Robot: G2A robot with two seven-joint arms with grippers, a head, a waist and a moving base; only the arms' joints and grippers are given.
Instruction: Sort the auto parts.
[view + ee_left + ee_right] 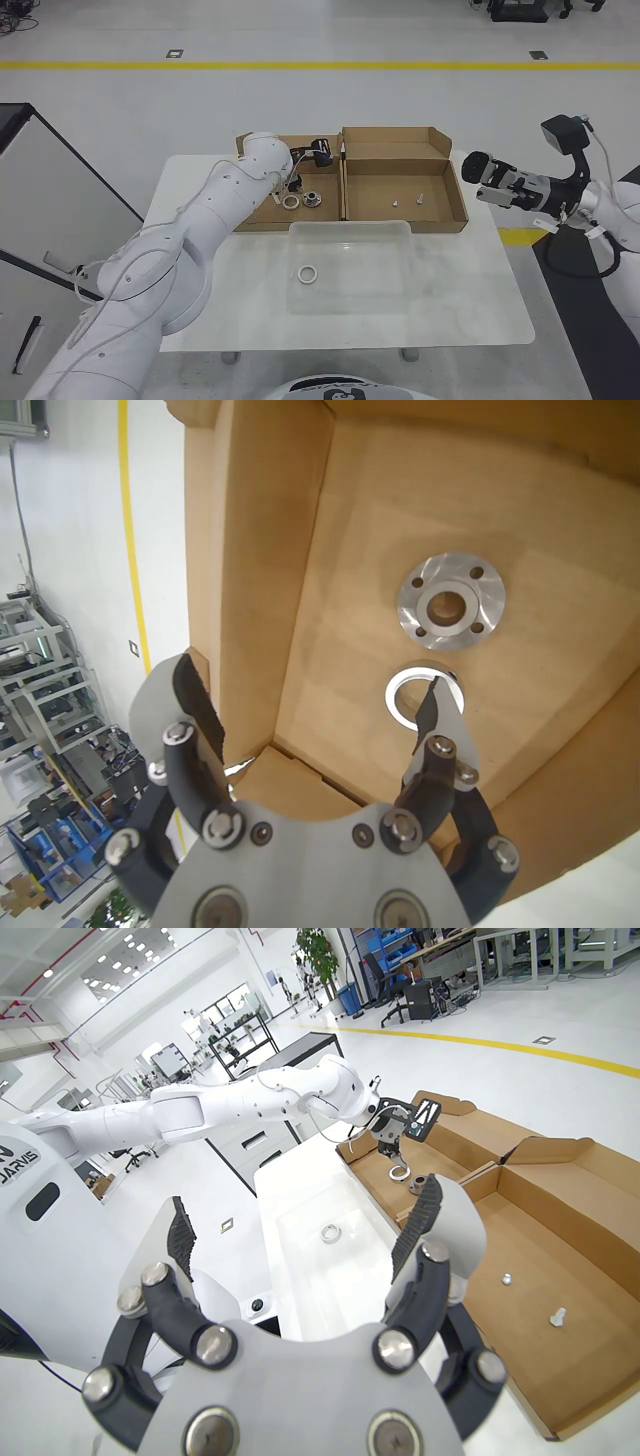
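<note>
Two open cardboard boxes sit side by side at the table's far side. In the left box (262, 215) lie a metal ring (291, 201) (400, 700) and a round flange (313, 198) (451, 600) with bolt holes. My left gripper (293, 186) (310, 672) hangs open just above the ring, one fingertip (435, 700) over its rim. The right box (440, 205) holds two small bolts (396, 201) (557, 1317). Another ring (308, 273) (330, 1233) lies in the clear tray (390, 300). My right gripper (482, 182) (305, 1190) stands open and empty beyond the table's right edge.
The clear tray takes up the table's middle, in front of the boxes. The box walls and raised flaps (390, 140) stand around both compartments. A pale cabinet (30, 200) stands left of the table. Bare white tabletop (470, 290) lies to the tray's right.
</note>
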